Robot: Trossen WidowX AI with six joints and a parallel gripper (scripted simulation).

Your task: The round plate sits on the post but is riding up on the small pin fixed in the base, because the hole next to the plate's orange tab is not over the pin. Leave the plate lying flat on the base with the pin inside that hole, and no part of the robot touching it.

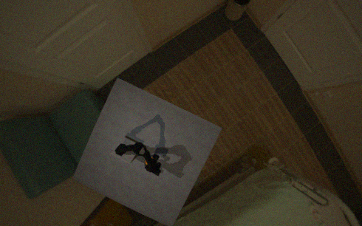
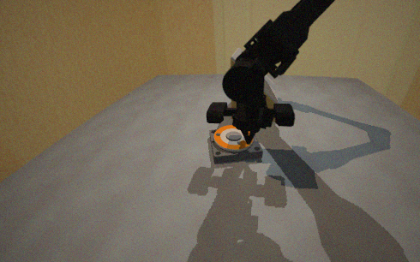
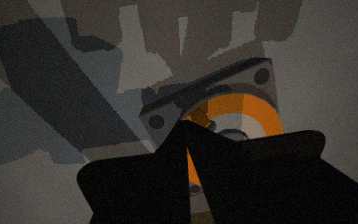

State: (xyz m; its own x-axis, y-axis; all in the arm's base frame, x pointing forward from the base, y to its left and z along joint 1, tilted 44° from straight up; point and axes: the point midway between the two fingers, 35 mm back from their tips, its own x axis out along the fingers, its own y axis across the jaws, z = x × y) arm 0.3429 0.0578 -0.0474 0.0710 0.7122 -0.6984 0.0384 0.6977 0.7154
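Pincer (image 2: 249, 140) (image 3: 183, 125): fingers together, nothing clamped between; tips down at the plate's edge, contact uncertain.

Plate (image 2: 218, 141) (image 3: 262, 107): round, orange ring about a pale middle; around the post (image 2: 234, 136) (image 3: 232, 134), above the square base (image 2: 238, 158) (image 3: 152, 116) on the bench (image 2: 105, 188) (image 1: 139, 192). Whether it lies flat: cannot tell.

Handling, by judgement: light, stiff, probably smooth; should turn readily about the post, though it may bind on the pin if pushed while tipped. Best purchase: the orange tab, nudged sideways by closed fingertips, rather than a grip on the thin rim.

Views: the exterior one gives the plate's height over the base and the near corners. The wrist one gives, in the slit between the fingers, a small round spot, pin or hole uncertain, which the exterior one does not offer. The top one has the arm (image 1: 144, 153) (image 2: 277, 43) covering nearly all the work.
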